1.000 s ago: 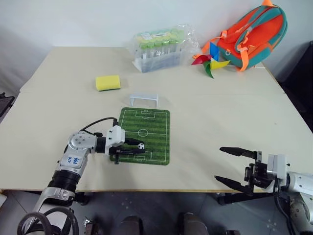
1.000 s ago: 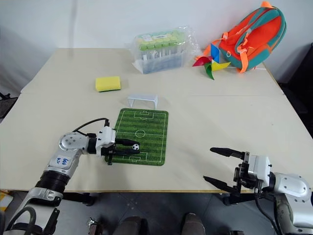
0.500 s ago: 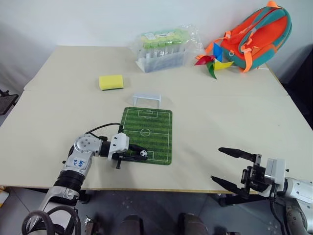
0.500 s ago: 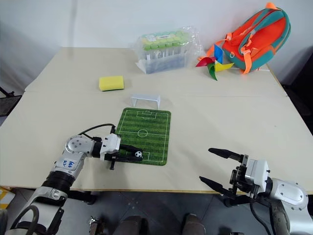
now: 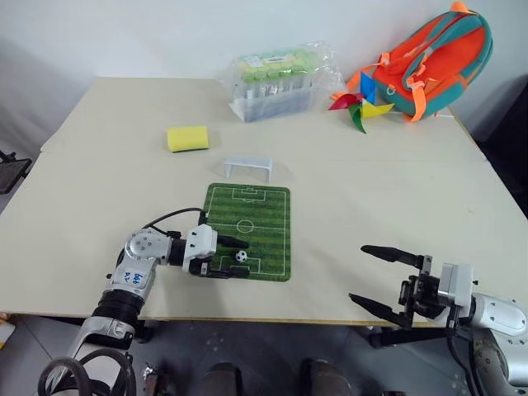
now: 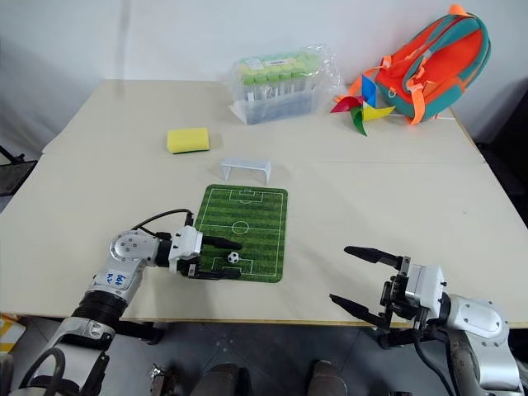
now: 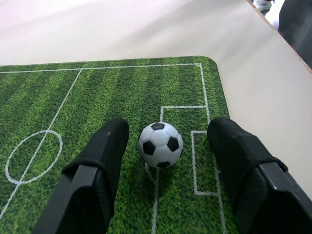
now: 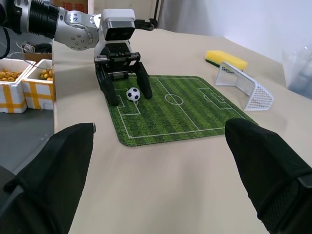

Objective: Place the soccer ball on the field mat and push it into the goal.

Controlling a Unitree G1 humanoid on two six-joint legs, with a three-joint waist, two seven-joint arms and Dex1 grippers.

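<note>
The left claw (image 7: 163, 161) stood open astride the soccer ball (image 7: 160, 144), holding nothing; a straight, gentle push toward the goal (image 5: 247, 167) seemed advisable.

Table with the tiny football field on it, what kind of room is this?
Probably a robot practice room, not a home: a plain cream table against a bare white wall holds set-out props, such as a green striped field mat, a small white plastic goal and a clear plastic pack of green-capped bottles.
</note>
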